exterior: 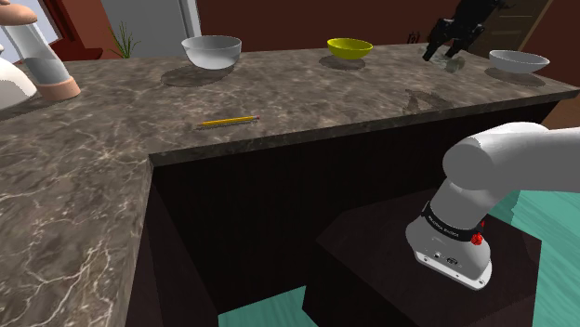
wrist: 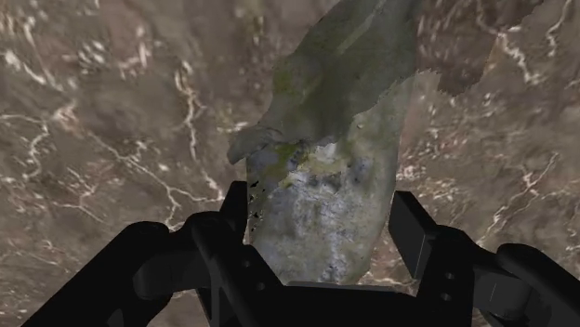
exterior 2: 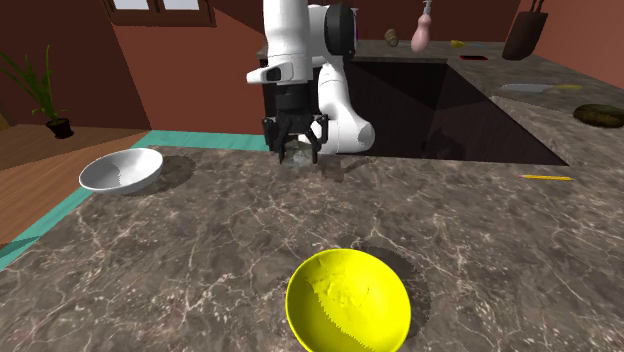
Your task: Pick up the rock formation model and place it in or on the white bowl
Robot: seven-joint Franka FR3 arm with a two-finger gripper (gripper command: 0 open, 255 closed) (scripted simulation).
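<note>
We see brown marbled surface, L-shaped in shoulder view. White arm comes down onto it. Second exterior view gives us white bowl at its left, near hand, and yellow bowl close to camera. Shoulder view adds second pale bowl. Wrist view: black fingers stand open on both sides of grey-green rock formation model, hand not yet gripping it, down at surface, apart from white bowl. Yellow pencil lies well apart.
</note>
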